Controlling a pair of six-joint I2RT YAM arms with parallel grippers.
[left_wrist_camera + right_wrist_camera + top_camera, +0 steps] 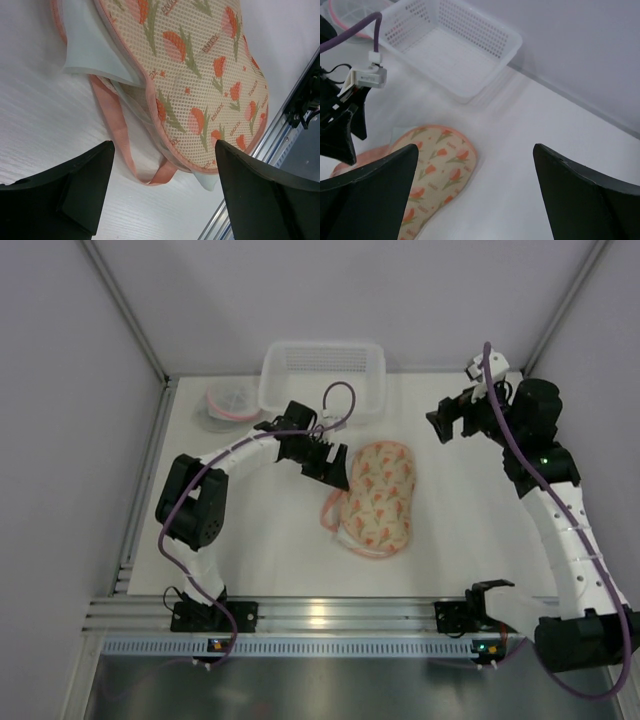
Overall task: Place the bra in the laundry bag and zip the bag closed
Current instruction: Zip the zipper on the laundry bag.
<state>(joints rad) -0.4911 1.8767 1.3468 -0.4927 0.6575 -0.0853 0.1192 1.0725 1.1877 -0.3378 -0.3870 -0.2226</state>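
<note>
Spread flat at mid-table, a little toward the near edge: tulip-print bra [330,512], its pink strap and a pale cup edge sticking out on the side toward the table's left edge, bagging not yet done. Laundry bag's zip too small to make out, so no telling how far closed. Poised just above that untidy side, left gripper [338,472], fingers [85,185] spread wide, holding nothing and apparently clear of both cups and strap; by the look of it, placed there to grasp the bra. Farther back, toward the far right corner and high above the table [470,540], right gripper [447,422], likewise wide open and empty, well apart from the bra, seemingly held out of the other arm's way. Along the far edge, white slotted basket [322,344]; just beside it, in the far left corner, round pink-rimmed mesh laundry bag, with no gripper near it.
</note>
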